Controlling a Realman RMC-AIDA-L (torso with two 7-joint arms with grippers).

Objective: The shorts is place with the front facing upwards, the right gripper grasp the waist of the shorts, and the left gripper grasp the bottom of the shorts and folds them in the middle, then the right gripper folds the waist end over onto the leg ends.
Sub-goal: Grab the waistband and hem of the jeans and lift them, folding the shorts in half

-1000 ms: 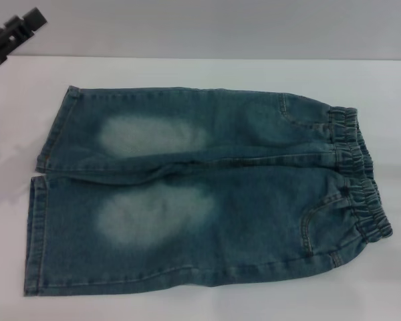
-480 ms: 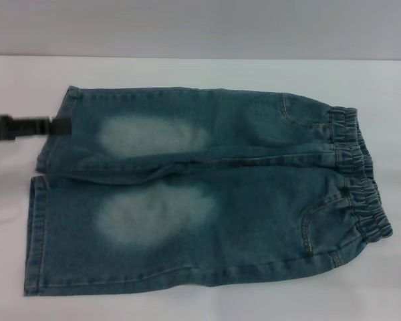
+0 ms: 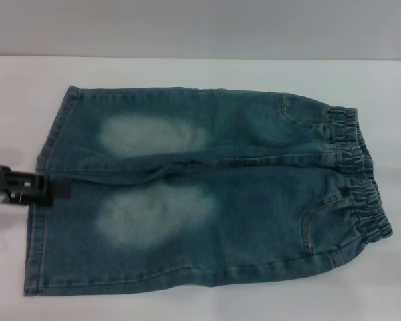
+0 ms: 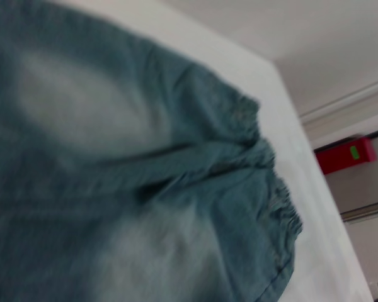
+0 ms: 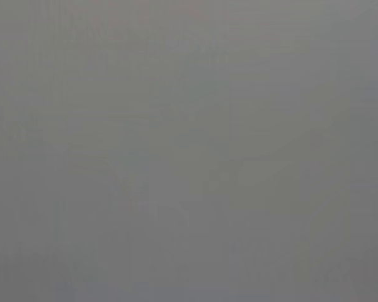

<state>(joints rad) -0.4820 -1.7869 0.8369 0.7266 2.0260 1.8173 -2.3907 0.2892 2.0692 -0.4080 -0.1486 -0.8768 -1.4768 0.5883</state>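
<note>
On the white table (image 3: 187, 70), the denim shorts (image 3: 207, 194) lie flat, front up, ready for folding. The left gripper (image 3: 53, 190) reaches the leg hems (image 3: 37, 227); whether its prongs are spread or pinching cannot be told. The right gripper is unseen.

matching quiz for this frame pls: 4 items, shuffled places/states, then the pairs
Items:
1. left gripper
2. elastic waist
3. leg ends
4. faded patches

Places or states:
A. ruched, on the robot's right
B. pale, one on each leg
C. at the hem by the split between the legs
D. straight hems, on the robot's left

Pairs: 1-C, 2-A, 3-D, 4-B
</note>
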